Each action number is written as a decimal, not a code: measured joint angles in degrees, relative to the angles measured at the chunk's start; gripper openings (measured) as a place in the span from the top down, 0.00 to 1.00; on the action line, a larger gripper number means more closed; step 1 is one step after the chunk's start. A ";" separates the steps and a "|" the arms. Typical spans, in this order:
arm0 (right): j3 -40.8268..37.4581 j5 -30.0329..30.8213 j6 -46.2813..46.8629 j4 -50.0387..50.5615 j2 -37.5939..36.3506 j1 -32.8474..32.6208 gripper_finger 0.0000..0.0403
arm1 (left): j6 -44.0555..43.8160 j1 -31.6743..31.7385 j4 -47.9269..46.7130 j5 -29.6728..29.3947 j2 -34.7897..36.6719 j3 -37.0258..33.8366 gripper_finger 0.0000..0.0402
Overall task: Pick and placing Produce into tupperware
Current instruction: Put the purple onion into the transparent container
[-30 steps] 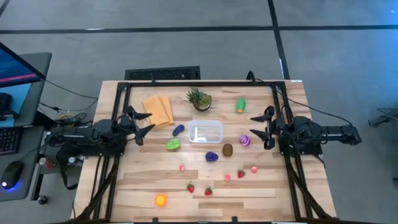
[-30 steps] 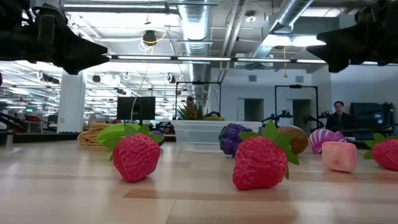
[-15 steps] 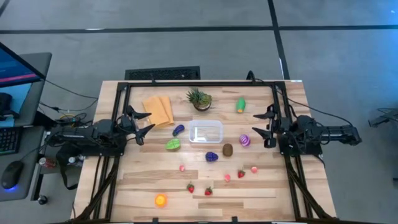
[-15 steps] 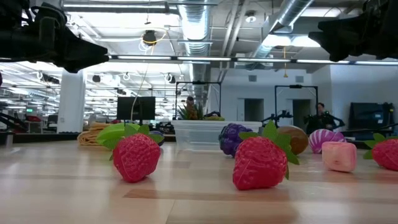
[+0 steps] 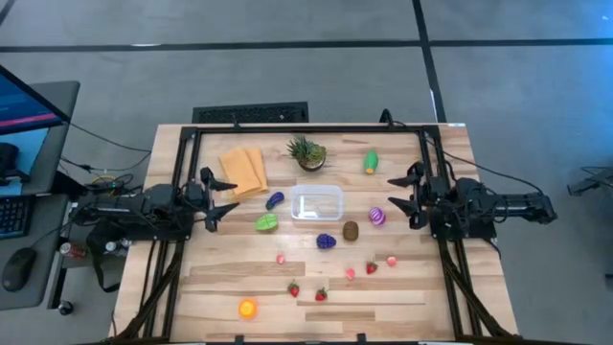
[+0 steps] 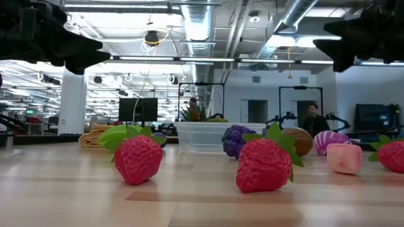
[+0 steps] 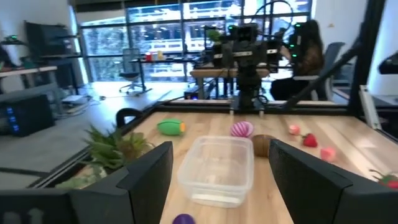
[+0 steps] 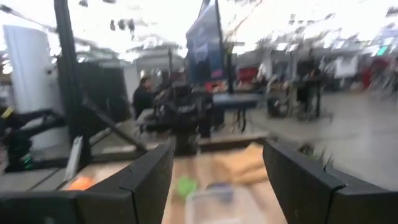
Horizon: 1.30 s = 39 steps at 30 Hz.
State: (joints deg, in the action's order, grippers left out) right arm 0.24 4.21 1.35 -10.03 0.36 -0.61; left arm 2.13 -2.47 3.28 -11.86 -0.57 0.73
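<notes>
A pale wooden slatted surface (image 5: pixel 230 278) framed by black rails is seen from above, set on a grey floor. Beyond it, an open workshop with ceiling ducts, monitors and desks is visible, and a person (image 6: pixel 314 120) stands far back.

Near the centre of the surface lies the small clear plastic rectangular container (image 5: pixel 317 203), with nothing seen inside it. Around it the toy produce is spread: a purple eggplant-like piece (image 5: pixel 275 200) at its 9 o'clock, a green leafy piece (image 5: pixel 266 222) at 8 o'clock, a dark purple bunch (image 5: pixel 327 241) at 6 o'clock, a brown piece (image 5: pixel 351 230) at 5 o'clock, a purple-striped piece (image 5: pixel 376 217) at 4 o'clock and a green piece (image 5: pixel 371 162) at 1 o'clock. Small red strawberries (image 5: pixel 294 288) and an orange piece (image 5: pixel 248 309) are scattered toward the near edge. A spiky green potted plant (image 5: pixel 306 153) stands at 12 o'clock, a folded yellow-orange cloth (image 5: pixel 245 170) at 10 o'clock.

The left pincer (image 5: pixel 222 197) is held above the surface at 9 o'clock, fingers parted and holding nothing. The right pincer (image 5: pixel 402 192) is held at 3 o'clock, likewise parted and unladen.
</notes>
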 joint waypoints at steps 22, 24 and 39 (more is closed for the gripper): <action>4.24 6.06 0.17 2.54 19.42 -9.59 0.39 | -10.10 -2.86 5.06 6.70 -16.88 -0.07 0.36; 6.22 8.74 2.63 7.87 22.61 -9.37 0.39 | -10.12 -3.17 5.06 5.85 -17.39 -0.07 0.36; 22.93 11.12 15.17 38.35 41.14 -8.99 0.39 | -10.85 -3.27 4.08 4.00 -17.82 -0.09 0.36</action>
State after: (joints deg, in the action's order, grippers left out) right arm 23.17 15.33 16.52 28.33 41.51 -9.61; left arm -8.72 -5.74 7.36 -7.86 -18.39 0.64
